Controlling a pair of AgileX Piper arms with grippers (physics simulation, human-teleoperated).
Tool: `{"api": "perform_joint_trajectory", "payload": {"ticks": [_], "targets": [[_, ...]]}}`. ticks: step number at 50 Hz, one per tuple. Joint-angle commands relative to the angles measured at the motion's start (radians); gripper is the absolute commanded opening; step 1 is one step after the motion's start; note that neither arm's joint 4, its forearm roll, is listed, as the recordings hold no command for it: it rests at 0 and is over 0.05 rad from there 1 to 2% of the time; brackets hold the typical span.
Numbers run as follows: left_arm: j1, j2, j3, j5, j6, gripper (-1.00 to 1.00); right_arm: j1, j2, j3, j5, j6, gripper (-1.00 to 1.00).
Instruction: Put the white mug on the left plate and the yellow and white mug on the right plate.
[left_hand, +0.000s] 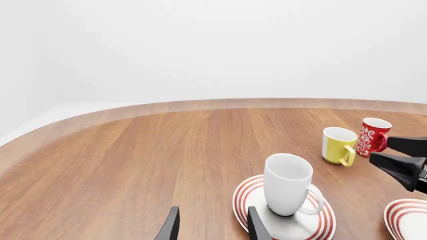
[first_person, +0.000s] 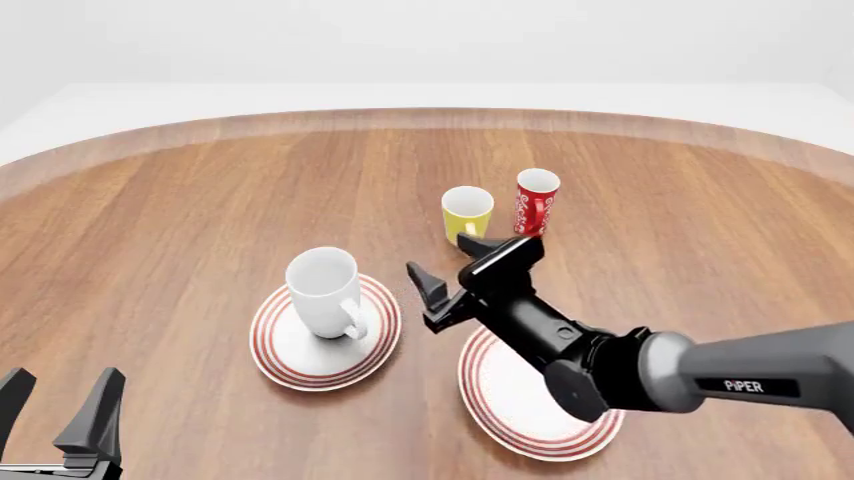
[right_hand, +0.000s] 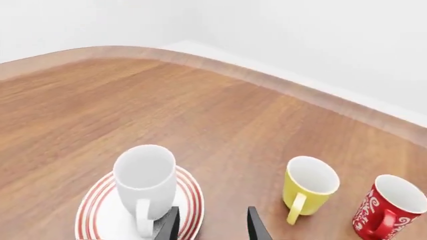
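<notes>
The wooden tabletop (first_person: 200, 200) carried two red-ringed plates: the left plate (first_person: 288, 362) bore the white mug (first_person: 324, 291) upright, handle toward the camera, while the right plate (first_person: 514, 410) lay bare beneath the right arm (first_person: 721, 375). The right gripper (first_person: 446, 270) hovered with jaws released and empty between the white mug and the yellow and white mug (first_person: 467, 213), which stood upright on the tabletop beyond the right plate, just beside a red-and-white patterned mug (first_person: 537, 201). The left gripper (first_person: 60, 405) sat at the near left edge, well apart from everything, its jaws likewise released and holding nothing.
</notes>
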Motion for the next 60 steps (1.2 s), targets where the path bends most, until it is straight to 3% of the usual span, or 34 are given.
{"api": "perform_joint_trajectory", "payload": {"ticks": [1,27,29,36,37,41,60], "targets": [[0.000,0.000,0.000,0.000,0.000,1.00,-0.045,-0.004,0.005,-0.018,0.004,1.00],[0.000,0.000,0.000,0.000,0.000,1.00,-0.186,0.049,-0.049,-0.050,0.018,1.00],[0.000,0.000,0.000,0.000,0.000,1.00,-0.214,0.064,-0.065,-0.040,0.043,1.00],[0.000,0.000,0.000,0.000,0.000,1.00,-0.233,0.100,-0.100,-0.037,0.047,1.00],[0.000,0.000,0.000,0.000,0.000,1.00,-0.244,0.106,-0.109,-0.028,0.070,1.00],[0.000,0.000,0.000,0.000,0.000,1.00,-0.256,0.126,-0.132,-0.022,0.064,1.00],[0.000,0.000,0.000,0.000,0.000,1.00,-0.266,0.223,-0.242,0.015,0.148,1.00]]}}
